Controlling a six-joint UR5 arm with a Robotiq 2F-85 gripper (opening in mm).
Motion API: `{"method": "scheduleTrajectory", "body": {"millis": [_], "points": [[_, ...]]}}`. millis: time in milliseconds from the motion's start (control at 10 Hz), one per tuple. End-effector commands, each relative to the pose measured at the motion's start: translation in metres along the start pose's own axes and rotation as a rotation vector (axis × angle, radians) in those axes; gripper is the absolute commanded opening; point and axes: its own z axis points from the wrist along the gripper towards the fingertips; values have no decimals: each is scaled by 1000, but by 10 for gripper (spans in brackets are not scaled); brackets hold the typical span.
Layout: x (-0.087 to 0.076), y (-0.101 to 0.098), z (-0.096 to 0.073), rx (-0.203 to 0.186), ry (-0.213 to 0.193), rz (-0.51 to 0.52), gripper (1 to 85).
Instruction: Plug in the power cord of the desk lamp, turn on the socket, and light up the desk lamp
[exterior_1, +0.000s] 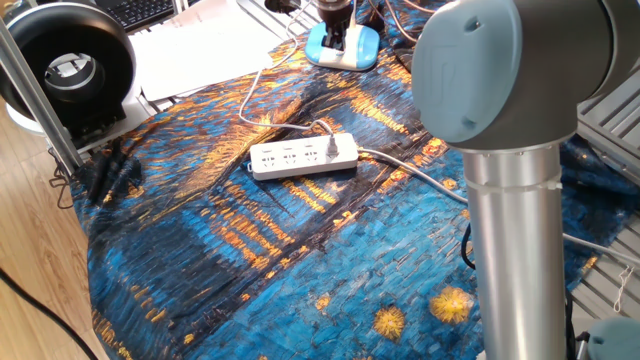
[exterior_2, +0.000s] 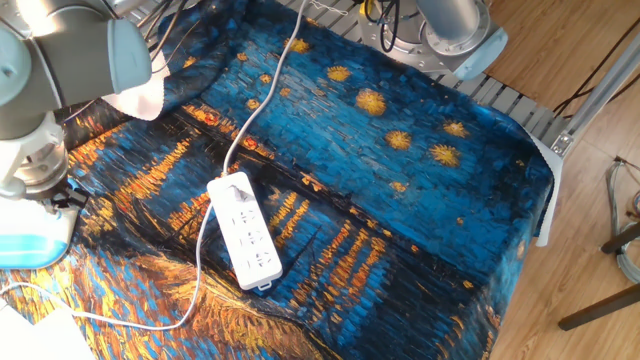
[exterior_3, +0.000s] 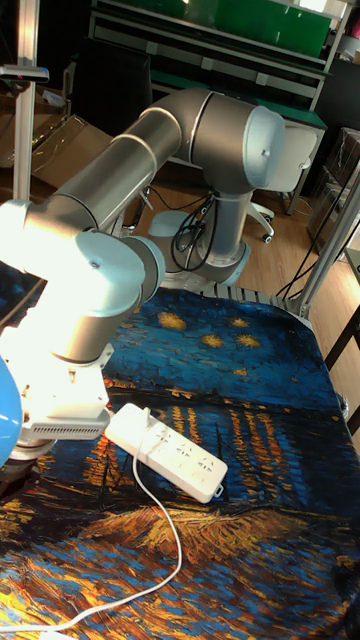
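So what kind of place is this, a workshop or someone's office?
Probably a robotics lab: a big grey robot arm works at a cloth-covered table, with metal shelving behind and a power strip set out.

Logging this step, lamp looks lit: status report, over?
Gripper over desk lamp, jaws closed. Power cord plugged into socket. Nothing in the way.

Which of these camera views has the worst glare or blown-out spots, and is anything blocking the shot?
Tall fixed view: the arm's wrist at left is blown out to near white by strong light. The other fixed view: a bright patch glares at the top left corner. One fixed view: evenly lit, but the arm's big grey column blocks the right side; the power strip stays sharp.
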Motion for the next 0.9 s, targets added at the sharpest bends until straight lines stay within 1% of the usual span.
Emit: {"method": "scheduleTrajectory", "body": {"millis": [0, 100, 300, 400, 500, 600, 700, 800], "points": [[-1, 5, -3, -13, -2, 17, 13], [-1, 8, -6, -17, 0, 26, 13], [6, 17, -15, -16, 21, 50, 13], [8, 25, -23, -27, 24, 75, 13], [7, 40, -37, -65, 13, 122, 13], [9, 51, -48, -83, 1, 152, 13], [10, 63, -61, -109, -5, 193, 13], [7, 77, -77, -145, -16, 244, 13]]}}
